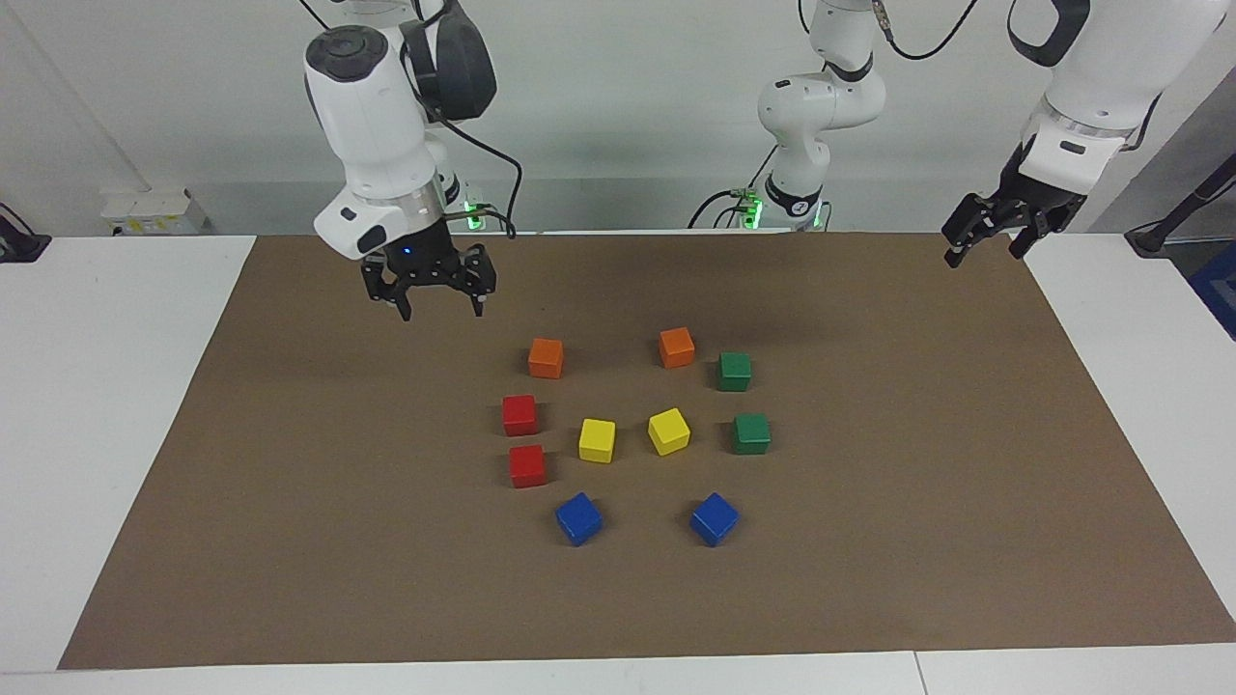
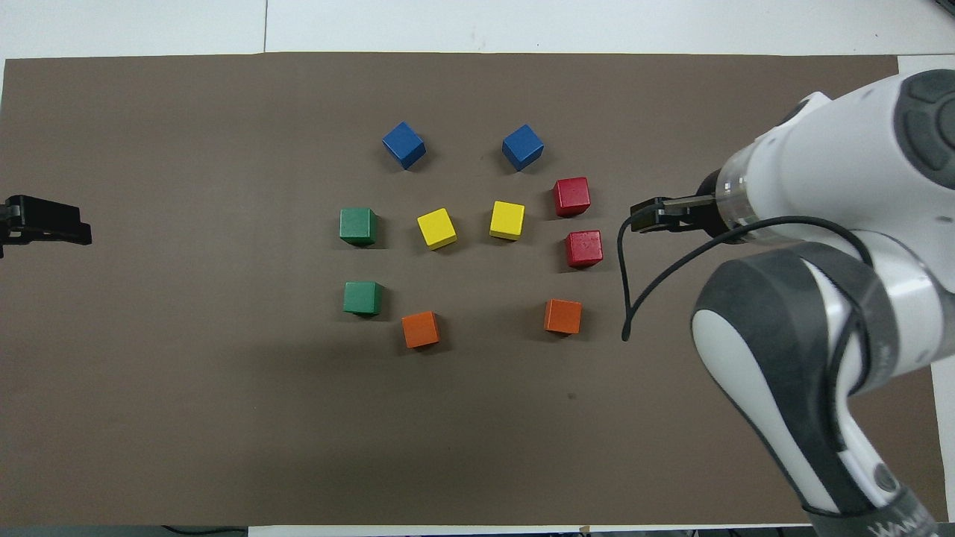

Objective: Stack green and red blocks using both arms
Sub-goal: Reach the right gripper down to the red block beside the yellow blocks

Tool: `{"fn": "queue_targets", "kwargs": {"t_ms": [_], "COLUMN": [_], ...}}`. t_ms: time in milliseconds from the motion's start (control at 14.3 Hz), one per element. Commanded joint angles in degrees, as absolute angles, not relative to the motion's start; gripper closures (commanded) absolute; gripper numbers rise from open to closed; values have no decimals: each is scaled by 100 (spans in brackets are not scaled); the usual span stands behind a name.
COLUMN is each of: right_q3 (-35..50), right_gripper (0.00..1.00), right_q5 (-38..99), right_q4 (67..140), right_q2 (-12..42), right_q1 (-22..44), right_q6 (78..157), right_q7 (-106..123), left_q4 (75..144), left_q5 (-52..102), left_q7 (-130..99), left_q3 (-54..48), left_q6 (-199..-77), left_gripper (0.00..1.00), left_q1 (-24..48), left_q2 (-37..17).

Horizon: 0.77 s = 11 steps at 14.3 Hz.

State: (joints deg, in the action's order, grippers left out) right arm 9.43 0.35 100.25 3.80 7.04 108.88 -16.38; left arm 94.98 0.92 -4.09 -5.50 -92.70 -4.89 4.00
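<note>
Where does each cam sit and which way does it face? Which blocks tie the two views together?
Facing view: high across the table, looking back at the robots; both arms show, right gripper open over bare mat, left gripper waiting at the mat's edge.
Overhead view: above the robots' end, looking forward and steeply down; the right arm's wrist and links and the left gripper's tip show.
Shared: the mat and all ten cubes, including red blocks and green blocks, half a turn apart.
</note>
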Motion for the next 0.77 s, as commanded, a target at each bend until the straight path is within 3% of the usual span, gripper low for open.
{"fn": "queue_targets", "kwargs": {"t_ms": [0,420,700], "right_q3": [949,940,940], "right_gripper": [0,0,0], "right_q5": [-79,-457,-457], "right_q4": [10011,10160,10625], "right_q2": [904,1493,1582], "right_q1": [835,1081,1063], "right_q6": [11459,12295,12858], "right_q7": [-1977,-2408,-2452], "left_q4": [10079,11511,12164], "left_q5": [245,466,466], "left_q7": [-457,-395,-457], "left_q3": [-518,-519,-510], "left_q6": [-9657,-11106,-12206], "left_gripper": [0,0,0], "left_q1": [-89,1131,1774], "left_q2": [703,809,423]}}
